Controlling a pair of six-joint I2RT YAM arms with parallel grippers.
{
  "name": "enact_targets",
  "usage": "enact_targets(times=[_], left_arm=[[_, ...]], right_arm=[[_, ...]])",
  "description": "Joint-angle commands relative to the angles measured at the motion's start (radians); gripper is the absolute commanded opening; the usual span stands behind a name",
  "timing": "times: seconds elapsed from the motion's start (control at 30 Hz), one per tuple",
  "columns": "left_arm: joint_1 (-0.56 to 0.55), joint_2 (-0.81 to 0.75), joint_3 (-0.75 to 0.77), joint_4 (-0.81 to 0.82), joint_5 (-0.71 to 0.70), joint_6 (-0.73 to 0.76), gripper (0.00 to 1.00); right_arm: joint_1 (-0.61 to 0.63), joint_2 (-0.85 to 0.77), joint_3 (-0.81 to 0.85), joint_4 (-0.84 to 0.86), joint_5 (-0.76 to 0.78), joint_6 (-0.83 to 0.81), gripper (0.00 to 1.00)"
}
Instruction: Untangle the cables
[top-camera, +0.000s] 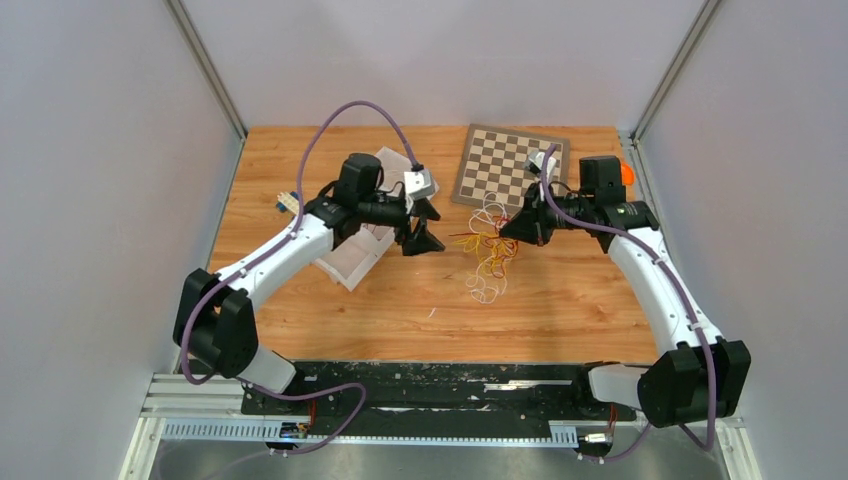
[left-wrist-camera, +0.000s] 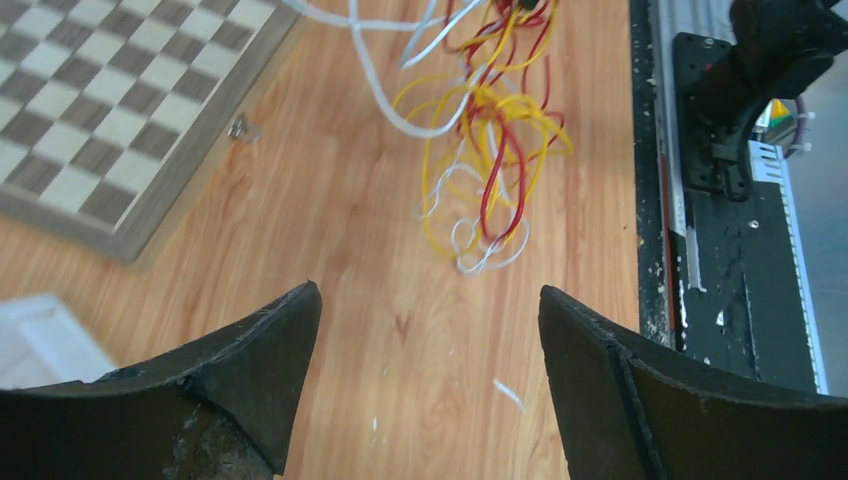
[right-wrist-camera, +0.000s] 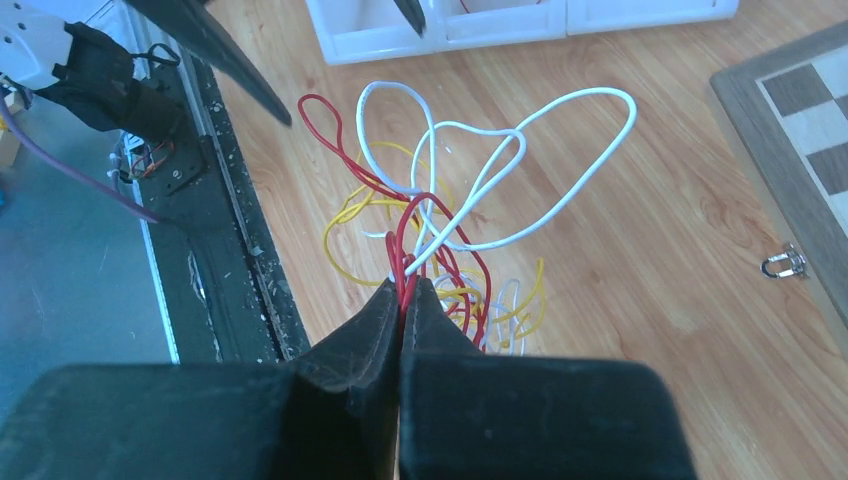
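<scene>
Wood surface (top-camera: 560, 310) holds your cables (top-camera: 487, 250), tangled centrally. Your right fingers (right-wrist-camera: 380, 330) pinch red strands (right-wrist-camera: 398, 235); left fingers (left-wrist-camera: 285, 335) gape, empty. Likely separating: next, grab a yellow loop (left-wrist-camera: 492, 100), draw apart gently.

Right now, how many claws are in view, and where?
2. The black left claw stands open, left of the tangle of thin red, yellow and white wires, not touching. The black right claw is shut on red strands at its right side.
</scene>
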Motion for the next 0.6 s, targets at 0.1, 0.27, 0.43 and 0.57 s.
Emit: enact_targets(times=[0.1,0.27,0.43,0.57], left_arm=[[-0.104,0.013,-0.025,0.23,0.036,-0.01,0.77],[-0.108,-0.019,-0.122,0.329,0.069,0.01,0.78],[-0.107,-0.122,-0.317,0.482,-0.024,0.058,0.8],[-0.111,-0.16,-0.412,0.612,-0.08,0.042,0.77]], right_arm=[[0.035,-0.063,0.03,0.023,-0.051,0.036,0.0],[0.035,-0.079,0.03,0.029,-0.043,0.054,0.0],[0.035,-0.095,0.024,0.03,-0.041,0.062,0.0],[0.036,-0.108,0.013,0.036,-0.044,0.071,0.0]])
